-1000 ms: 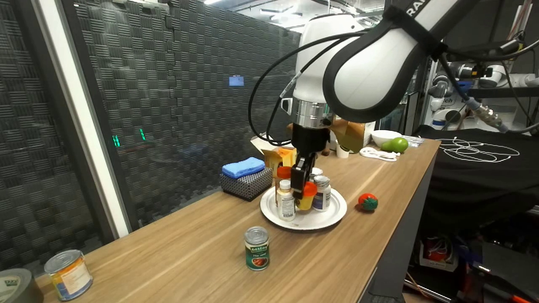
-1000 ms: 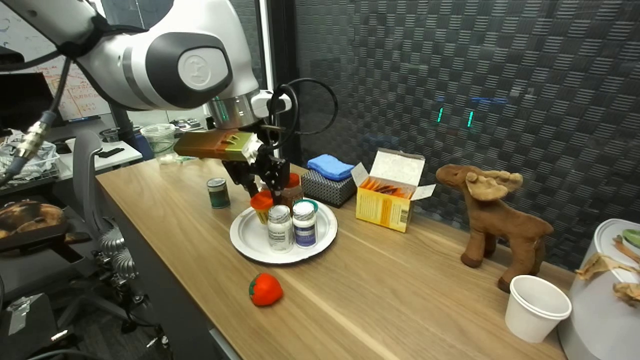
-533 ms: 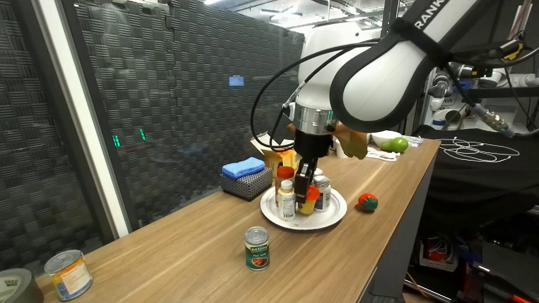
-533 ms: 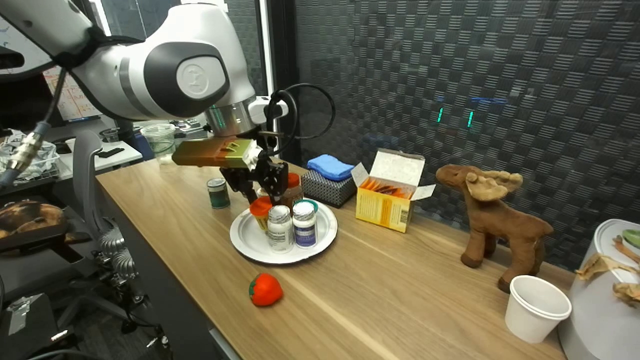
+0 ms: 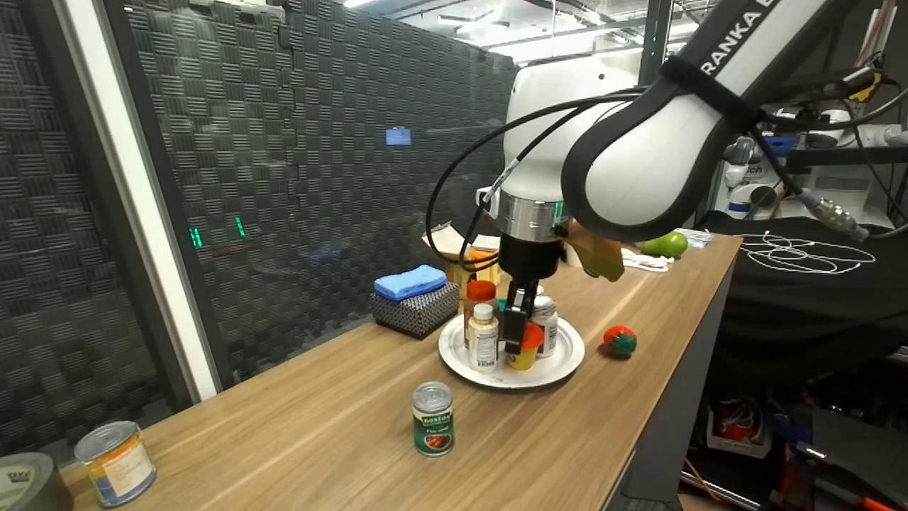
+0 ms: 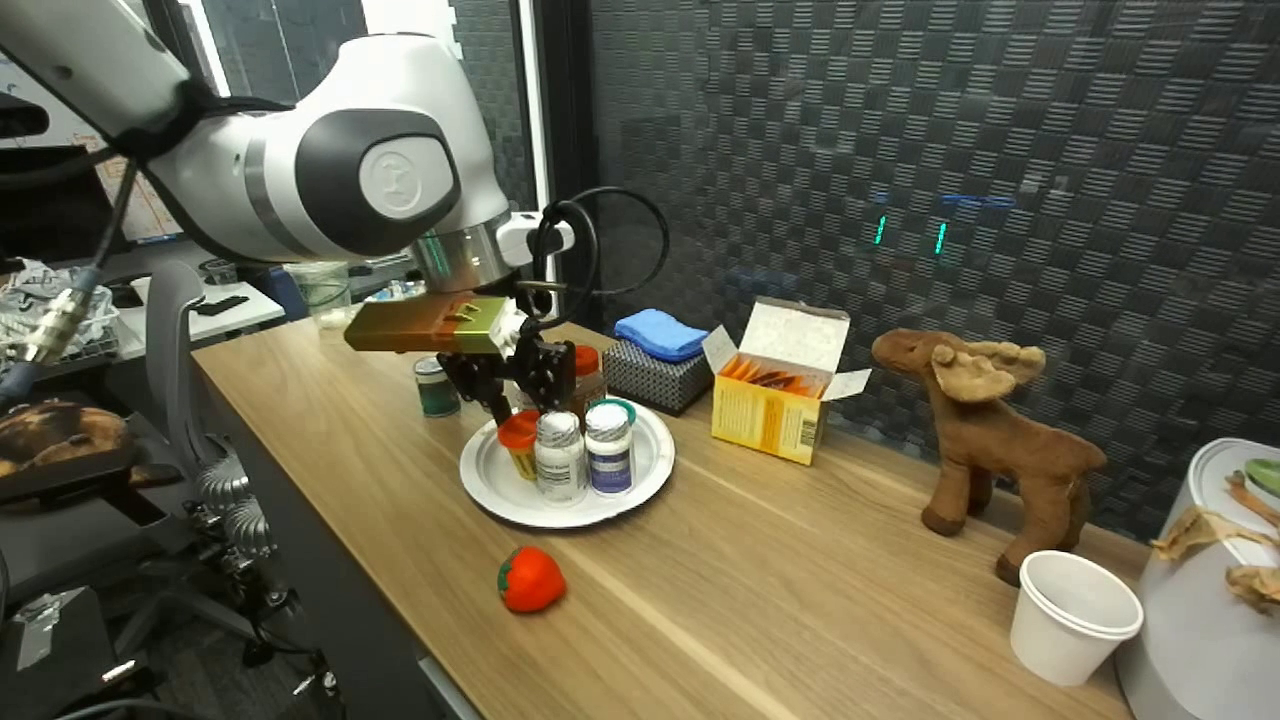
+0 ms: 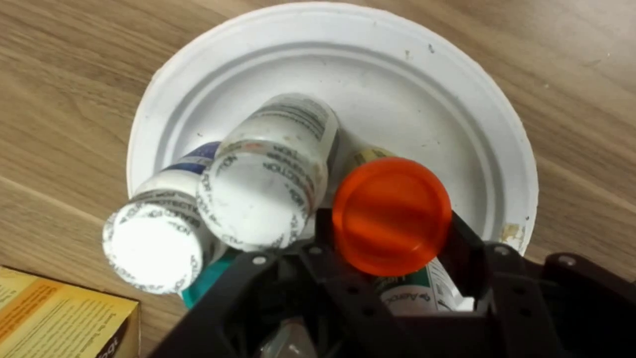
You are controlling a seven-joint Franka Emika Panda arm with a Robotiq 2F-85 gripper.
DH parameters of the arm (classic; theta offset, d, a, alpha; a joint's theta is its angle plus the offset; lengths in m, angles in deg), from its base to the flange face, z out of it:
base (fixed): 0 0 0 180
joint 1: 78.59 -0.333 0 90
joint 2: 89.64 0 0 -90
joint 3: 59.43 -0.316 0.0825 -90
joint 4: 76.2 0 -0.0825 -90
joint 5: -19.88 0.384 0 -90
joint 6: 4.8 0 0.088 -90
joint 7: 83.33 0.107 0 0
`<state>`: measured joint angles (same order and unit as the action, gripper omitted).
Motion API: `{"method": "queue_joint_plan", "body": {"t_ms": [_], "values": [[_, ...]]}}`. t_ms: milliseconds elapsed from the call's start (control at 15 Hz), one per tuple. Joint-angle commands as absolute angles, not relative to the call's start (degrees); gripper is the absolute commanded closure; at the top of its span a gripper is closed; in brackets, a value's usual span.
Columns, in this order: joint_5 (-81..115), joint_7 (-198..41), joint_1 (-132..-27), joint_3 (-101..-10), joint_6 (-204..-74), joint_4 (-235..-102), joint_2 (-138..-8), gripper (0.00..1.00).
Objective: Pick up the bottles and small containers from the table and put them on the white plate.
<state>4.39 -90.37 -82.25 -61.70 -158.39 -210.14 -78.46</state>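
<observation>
Black gripper [image 7: 390, 221] was opening around orange-lidded yellow cup [image 6: 520, 441], edge of round white plate [image 7: 318, 25] lay partly hidden, teal lid [image 7: 207, 279] mostly covered

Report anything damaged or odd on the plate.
On the plate, a brownish patch marks the rim in the wrist view. It looks odd against the white; whether stain or damage, I cannot tell.

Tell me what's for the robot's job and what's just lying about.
For the job:
gripper, opening around the orange-topped cup
white plate
white bottles
tall red-capped bottle
green-lidded jar, mostly hidden
wooden table

Just lying about, I think:
strawberry
toy moose
yellow box
blue cloth
paper cups
roll of tape
</observation>
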Motion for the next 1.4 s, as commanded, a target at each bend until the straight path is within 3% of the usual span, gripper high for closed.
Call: {"method": "queue_joint_plan", "body": {"t_ms": [0,133,933,1333], "values": [[3.7,-91.2,-82.2,-61.3,-159.7,-209.9,-78.4,0.15],[3.5,-91.1,-82.1,-61.2,-160.1,-210.1,-78.7,0.00],[-0.8,-89.4,-82.7,-60.0,-163.3,-215.0,-87.3,0.00],[0.1,-84.6,-83.4,-63.1,-152.3,-220.6,-100.8,0.00]]}}
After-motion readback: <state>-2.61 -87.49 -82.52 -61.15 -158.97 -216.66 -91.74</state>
